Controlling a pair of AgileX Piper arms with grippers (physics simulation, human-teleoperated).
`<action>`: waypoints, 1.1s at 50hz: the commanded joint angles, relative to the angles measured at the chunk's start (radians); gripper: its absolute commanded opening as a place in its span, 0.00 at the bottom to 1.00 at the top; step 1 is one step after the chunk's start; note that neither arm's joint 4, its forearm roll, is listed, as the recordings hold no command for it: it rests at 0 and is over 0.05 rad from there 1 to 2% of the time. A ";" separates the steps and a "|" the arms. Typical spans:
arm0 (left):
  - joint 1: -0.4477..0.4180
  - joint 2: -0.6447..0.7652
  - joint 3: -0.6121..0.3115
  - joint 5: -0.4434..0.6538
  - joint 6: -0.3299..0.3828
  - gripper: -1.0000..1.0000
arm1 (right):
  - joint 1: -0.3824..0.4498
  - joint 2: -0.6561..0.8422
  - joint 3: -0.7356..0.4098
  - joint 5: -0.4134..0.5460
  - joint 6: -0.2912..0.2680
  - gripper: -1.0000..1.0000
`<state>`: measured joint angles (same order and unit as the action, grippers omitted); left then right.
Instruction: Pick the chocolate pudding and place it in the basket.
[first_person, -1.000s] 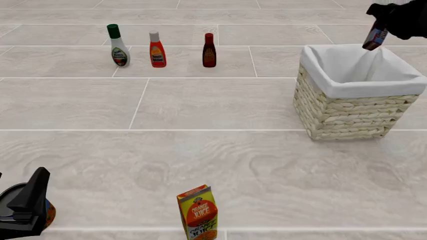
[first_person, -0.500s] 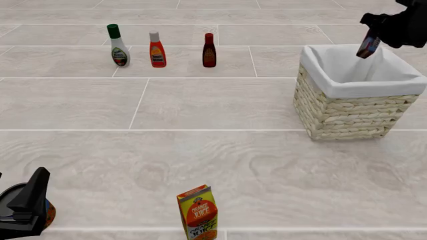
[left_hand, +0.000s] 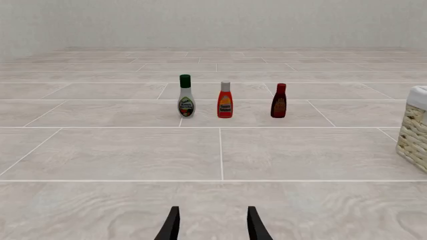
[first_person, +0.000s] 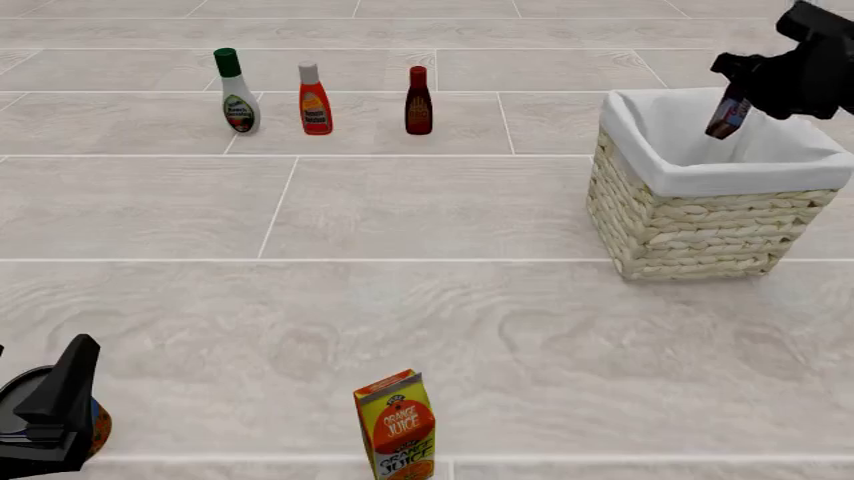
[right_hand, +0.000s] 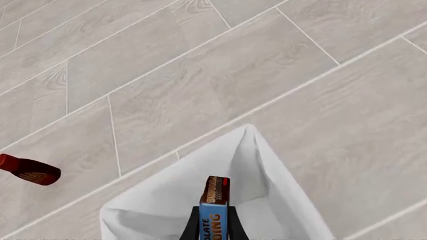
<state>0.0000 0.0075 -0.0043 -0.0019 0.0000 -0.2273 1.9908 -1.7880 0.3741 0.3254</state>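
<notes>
Pudding held over the basket mouth

Your right gripper (first_person: 742, 100) is clamped on the chocolate pudding (first_person: 729, 115), long axis tilted near upright, hanging just above the basket (first_person: 694, 225) interior; straight down is the drop. Left gripper (left_hand: 212, 227) rests far off, jaws parted

Pale tiled table (first_person: 400, 210) carries three bottles (first_person: 314, 100) lined up upper left, the basket (first_person: 707, 215) sitting right, and a juice carton (first_person: 395, 425) upright at bottom centre.
</notes>
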 joint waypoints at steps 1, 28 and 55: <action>0.000 0.000 0.000 0.000 0.000 1.00 | 0.001 0.004 0.017 -0.012 0.008 0.00; 0.000 0.000 0.000 0.000 0.000 1.00 | 0.005 0.020 0.038 -0.016 0.015 0.00; 0.000 0.000 0.000 0.000 0.000 1.00 | 0.003 0.027 0.026 -0.003 0.029 1.00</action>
<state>0.0000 0.0075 -0.0043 -0.0019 0.0000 -0.2239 2.0165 -1.7569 0.3655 0.3487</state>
